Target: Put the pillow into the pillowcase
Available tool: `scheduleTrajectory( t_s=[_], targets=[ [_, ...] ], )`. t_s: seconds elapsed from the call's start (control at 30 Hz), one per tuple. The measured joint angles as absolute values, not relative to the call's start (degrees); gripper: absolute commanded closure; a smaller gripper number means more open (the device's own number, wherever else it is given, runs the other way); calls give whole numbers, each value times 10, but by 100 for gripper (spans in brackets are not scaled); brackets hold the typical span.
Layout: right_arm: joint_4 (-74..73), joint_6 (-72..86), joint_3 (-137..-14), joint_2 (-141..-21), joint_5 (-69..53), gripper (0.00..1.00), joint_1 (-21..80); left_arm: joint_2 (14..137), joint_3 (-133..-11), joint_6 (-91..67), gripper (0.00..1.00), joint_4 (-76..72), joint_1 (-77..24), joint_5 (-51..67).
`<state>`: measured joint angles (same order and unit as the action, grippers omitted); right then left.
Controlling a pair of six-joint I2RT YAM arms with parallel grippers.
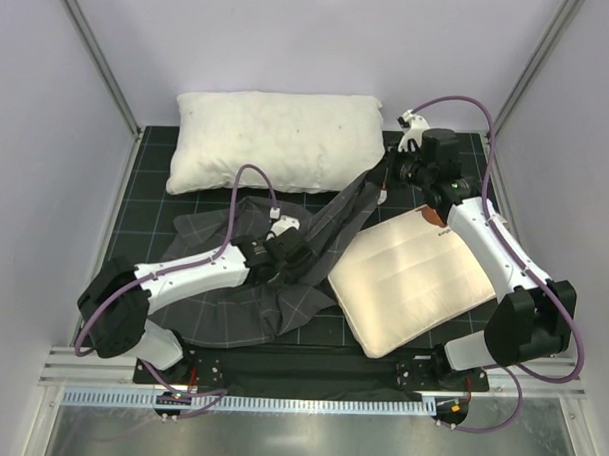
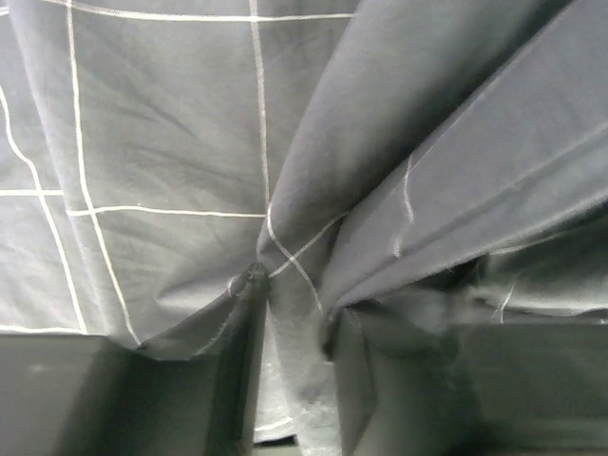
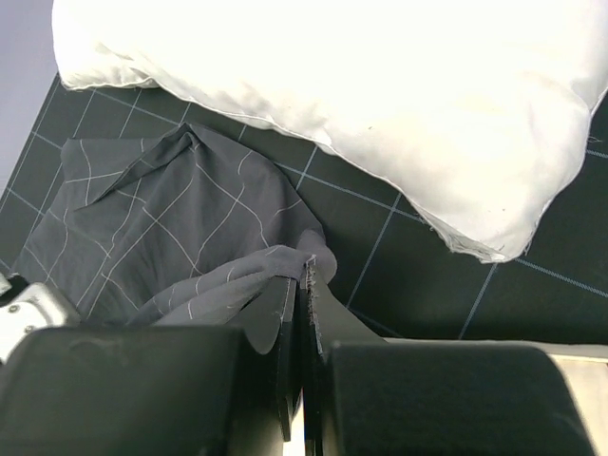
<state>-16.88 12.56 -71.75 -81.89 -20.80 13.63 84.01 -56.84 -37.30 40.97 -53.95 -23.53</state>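
The right jaws clamp a corner of the grey checked pillowcase [image 1: 237, 306] near a big white pillow [image 1: 277, 142]; the left jaws stand parted against its folds. The cream pillow [image 1: 413, 282] lies on the table [image 1: 155, 213] beside the case, outside it.

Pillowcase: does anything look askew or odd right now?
Yes. The pillowcase is bunched in a rumpled heap left of the pillow, one edge stretched taut up to the right gripper, shut on it. No clear opening shows.

Top view evenly lit, soft shadows. Right wrist: white pillow [image 3: 380, 85] overexposed — detail lost. Left wrist dim, near fingers [image 2: 237, 380] blurred.
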Motion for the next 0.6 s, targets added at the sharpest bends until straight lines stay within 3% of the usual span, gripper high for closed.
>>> scheduleTrajectory(
  t_s=[0.03, 0.33, 0.6],
  targets=[
    [-170, 126, -718, -819, -210, 96, 136, 846, -568, -374, 99, 410, -540, -241],
    [-180, 123, -727, -819, -216, 96, 124, 800, -606, -370, 98, 479, -565, -236],
    [-143, 132, -729, -859, -260, 96, 95, 637, -670, -368, 95, 509, -585, -103]
  ],
)
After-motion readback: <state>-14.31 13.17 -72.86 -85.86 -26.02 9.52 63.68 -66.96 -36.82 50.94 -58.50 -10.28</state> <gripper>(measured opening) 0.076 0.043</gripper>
